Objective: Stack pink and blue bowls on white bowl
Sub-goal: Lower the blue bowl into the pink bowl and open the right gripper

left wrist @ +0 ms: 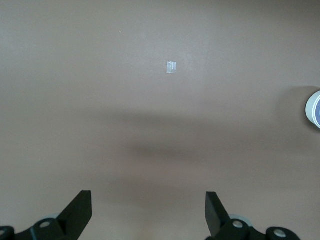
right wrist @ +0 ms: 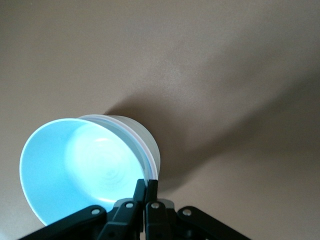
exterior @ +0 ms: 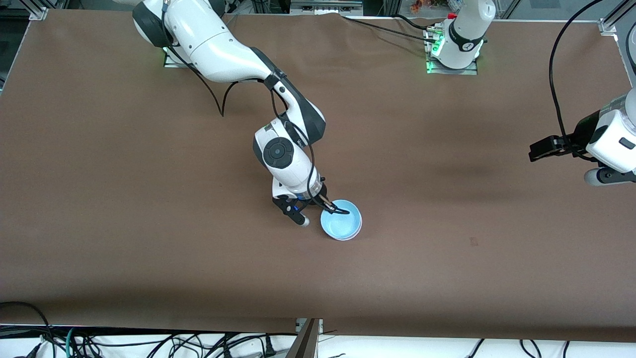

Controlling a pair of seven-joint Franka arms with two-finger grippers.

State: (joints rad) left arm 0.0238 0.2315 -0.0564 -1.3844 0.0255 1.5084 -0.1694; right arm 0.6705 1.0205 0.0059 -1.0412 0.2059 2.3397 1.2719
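Note:
The light blue bowl (exterior: 340,222) sits nested in the white bowl (exterior: 350,237) on the table near its middle. In the right wrist view the blue bowl (right wrist: 80,165) is inside the white bowl (right wrist: 142,135), and a thin pale pink edge (right wrist: 149,161) of the pink bowl shows between their rims. My right gripper (exterior: 339,210) is shut on the stack's rim, one finger inside the blue bowl, as the right wrist view (right wrist: 148,185) shows. My left gripper (exterior: 546,148) waits open and empty above the left arm's end of the table, with its fingers (left wrist: 80,210) wide apart.
A small pale tape mark (exterior: 473,241) lies on the brown table (exterior: 149,223) between the stack and the left arm's end; it also shows in the left wrist view (left wrist: 171,66). The stack's edge (left wrist: 314,109) shows in the left wrist view. Cables hang below the table's front edge.

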